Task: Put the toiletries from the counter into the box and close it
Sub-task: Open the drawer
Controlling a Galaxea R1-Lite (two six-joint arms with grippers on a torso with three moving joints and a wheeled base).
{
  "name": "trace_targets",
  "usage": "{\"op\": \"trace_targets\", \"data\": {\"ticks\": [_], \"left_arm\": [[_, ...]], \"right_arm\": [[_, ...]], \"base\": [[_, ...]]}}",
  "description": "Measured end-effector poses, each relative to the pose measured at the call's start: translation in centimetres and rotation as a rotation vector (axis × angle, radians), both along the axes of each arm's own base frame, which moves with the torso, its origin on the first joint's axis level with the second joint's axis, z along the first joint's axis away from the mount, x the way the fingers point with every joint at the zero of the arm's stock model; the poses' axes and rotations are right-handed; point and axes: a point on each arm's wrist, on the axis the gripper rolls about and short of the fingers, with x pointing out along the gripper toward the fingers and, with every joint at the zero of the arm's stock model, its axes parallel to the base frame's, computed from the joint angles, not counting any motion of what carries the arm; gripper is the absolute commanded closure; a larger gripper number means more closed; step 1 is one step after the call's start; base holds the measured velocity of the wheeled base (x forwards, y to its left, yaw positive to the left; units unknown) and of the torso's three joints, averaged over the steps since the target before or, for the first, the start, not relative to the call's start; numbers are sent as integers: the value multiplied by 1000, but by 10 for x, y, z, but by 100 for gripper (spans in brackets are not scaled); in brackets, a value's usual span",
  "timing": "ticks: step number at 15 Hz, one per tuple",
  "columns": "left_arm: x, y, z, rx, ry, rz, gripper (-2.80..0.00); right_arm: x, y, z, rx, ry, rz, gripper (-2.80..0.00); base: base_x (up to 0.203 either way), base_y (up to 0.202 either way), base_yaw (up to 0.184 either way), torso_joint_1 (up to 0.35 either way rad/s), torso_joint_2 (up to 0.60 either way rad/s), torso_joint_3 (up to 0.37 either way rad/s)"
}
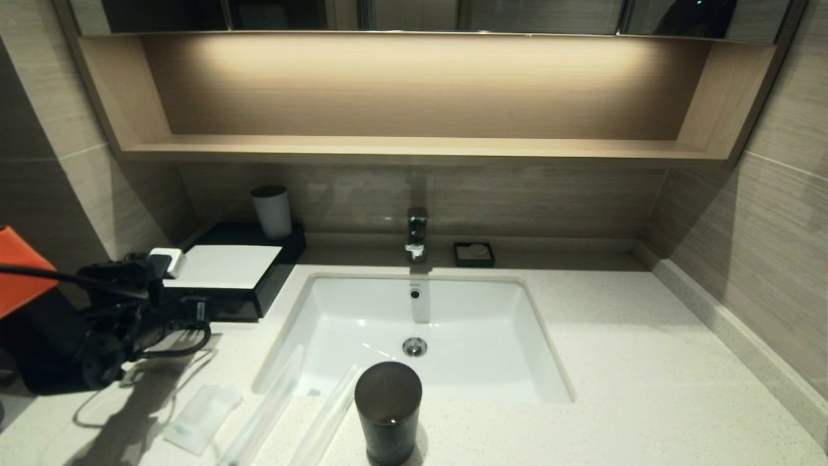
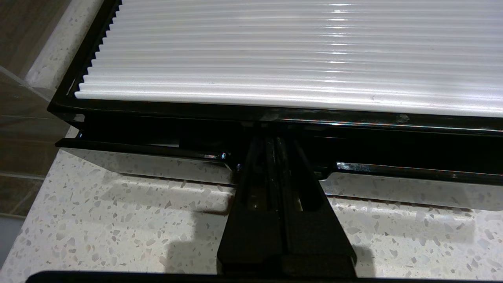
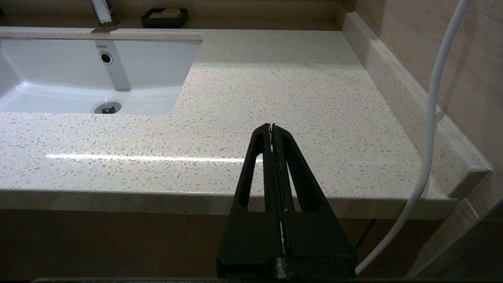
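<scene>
The black box (image 1: pixel 272 275) with its white ribbed sheet top (image 2: pixel 275 51) stands at the counter's (image 1: pixel 614 362) back left. My left gripper (image 2: pixel 271 143) is shut, empty, with its tips inside the notch of the glossy drawer front (image 2: pixel 137 163). A dark gap shows between that front and the box's rim. Near the counter's front edge lie the toiletries: a small sachet (image 1: pixel 200 417) and two long clear packets (image 1: pixel 272 404) (image 1: pixel 330 414). My right gripper (image 3: pixel 272 126) is shut on nothing, parked over the counter's front right edge.
A dark cup (image 1: pixel 388 411) stands by the packets at the basin's (image 1: pixel 453 362) front rim. A white cup (image 1: pixel 272 210) sits on the box's back. The faucet (image 1: pixel 417 233) and a black soap dish (image 1: pixel 474 254) are behind the basin. A white cable (image 3: pixel 430 118) hangs at right.
</scene>
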Motion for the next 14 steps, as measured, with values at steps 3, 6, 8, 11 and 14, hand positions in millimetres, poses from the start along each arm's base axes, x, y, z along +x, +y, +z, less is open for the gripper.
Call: {"op": "trace_targets", "data": {"ticks": [3,6,8,11,14], "left_arm": [[1,0,0,0,6,3,0],[2,1,0,-2,22,9,0],[3,1,0,-7,41,9,0],[2,1,2,-12,69,11,0],[-1,0,5,-22,118,11,0]], "right_arm": [[0,0,0,1,0,0,0],[0,0,0,1,0,0,0],[0,0,0,0,0,0,0],[0,0,0,1,0,0,0],[0,0,0,1,0,0,0]], "base": [[0,0,0,0,0,0],[0,0,0,0,0,0],[0,0,0,0,0,0],[0,0,0,0,0,0],[0,0,0,0,0,0]]}}
